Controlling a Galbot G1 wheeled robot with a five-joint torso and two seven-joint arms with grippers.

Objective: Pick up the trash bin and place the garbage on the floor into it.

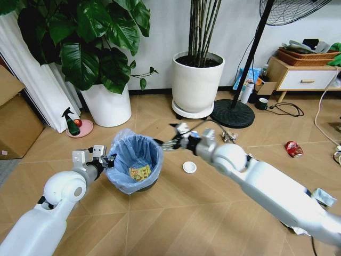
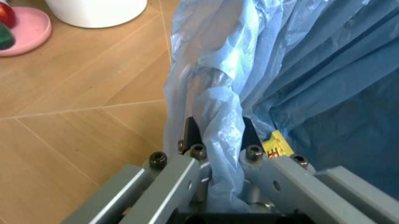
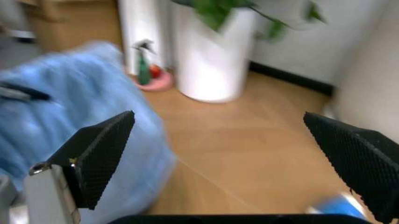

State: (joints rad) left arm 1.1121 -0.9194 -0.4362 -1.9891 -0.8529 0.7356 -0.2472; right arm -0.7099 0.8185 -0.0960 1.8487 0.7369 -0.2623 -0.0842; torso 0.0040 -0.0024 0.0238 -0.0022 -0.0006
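Observation:
The trash bin (image 1: 133, 154), black with a crinkly light-blue bag, stands on the floor (image 1: 176, 213) in front of me. My left gripper (image 1: 109, 160) is shut on its near-left rim; in the left wrist view its fingers (image 2: 190, 133) pinch the bag-covered rim (image 2: 215, 107). A yellow wrapper (image 1: 139, 172) lies inside the bin. My right gripper (image 1: 166, 143) moves fast, open, by the bin's right rim, its pads (image 3: 100, 158) wide apart beside the blue bag (image 3: 68, 135). On the floor lie a white lid (image 1: 189, 167), a silver wrapper (image 1: 229, 137), a crushed red can (image 1: 293, 149) and a pale blue packet (image 1: 323, 197).
Two big white plant pots (image 1: 108, 104) (image 1: 196, 80) stand behind the bin. A fan's black base (image 1: 233, 113) is right of them. A spray bottle on a pink dish (image 1: 80, 128), a cardboard box (image 1: 16, 120), a low cabinet (image 1: 301, 77) and cables (image 1: 287, 109) line the edges.

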